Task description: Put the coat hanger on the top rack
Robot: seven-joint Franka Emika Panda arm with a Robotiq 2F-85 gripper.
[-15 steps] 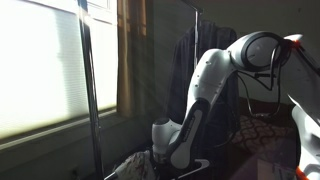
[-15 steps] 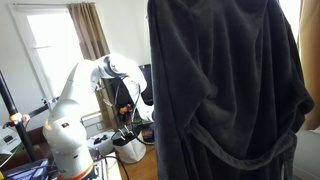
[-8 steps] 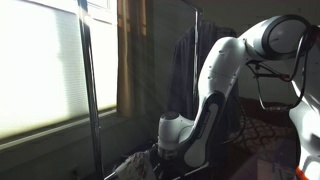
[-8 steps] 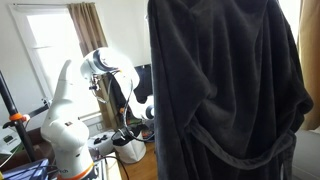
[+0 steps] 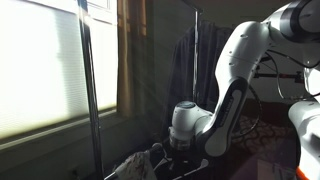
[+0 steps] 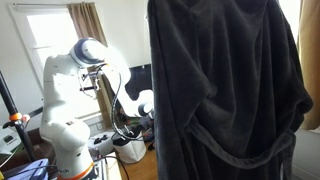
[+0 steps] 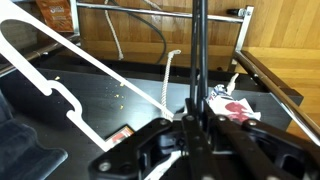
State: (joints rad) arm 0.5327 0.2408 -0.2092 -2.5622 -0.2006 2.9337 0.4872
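wrist view — gripper [image 7: 190,128] pinches coat hanger [image 7: 197,60]; upright

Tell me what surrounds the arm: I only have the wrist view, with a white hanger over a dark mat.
Observer: A big dark robe hangs close to the camera in an exterior view, beside the white arm.
Operator: The jaws seem shut on the coat hanger. Any rack poles nearby?
Observer: Yes, a shiny upright pole stands before a bright window with blinds.
Operator: What hangs there?
Observer: A dark garment hangs by a second pole farther back.
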